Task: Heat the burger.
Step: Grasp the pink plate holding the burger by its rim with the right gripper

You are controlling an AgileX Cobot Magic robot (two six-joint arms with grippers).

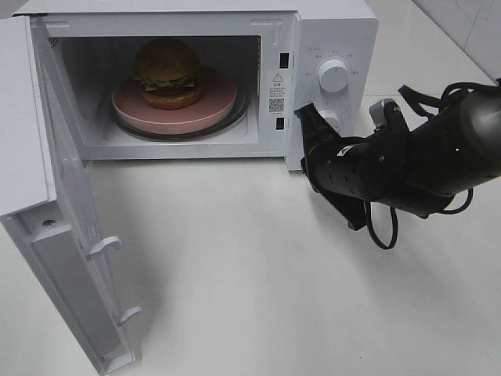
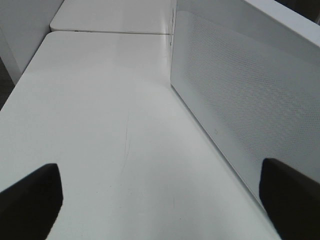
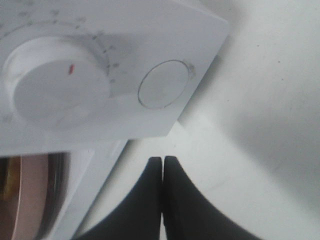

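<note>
The burger [image 1: 167, 72] sits on the plate [image 1: 156, 121] inside the microwave [image 1: 337, 35]: loaded. The door [image 1: 74, 227] hangs open; closing and starting remain. Right tool [image 3: 163, 159] pinched together, empty, by the dials [image 1: 333, 76]; left tool [image 2: 160, 172] spread wide, empty.

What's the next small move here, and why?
Probably swing the door shut with the left gripper, which is open beside it. The burger already sits on the pink plate inside the microwave, and the right gripper, shut, is at the control panel.
</note>
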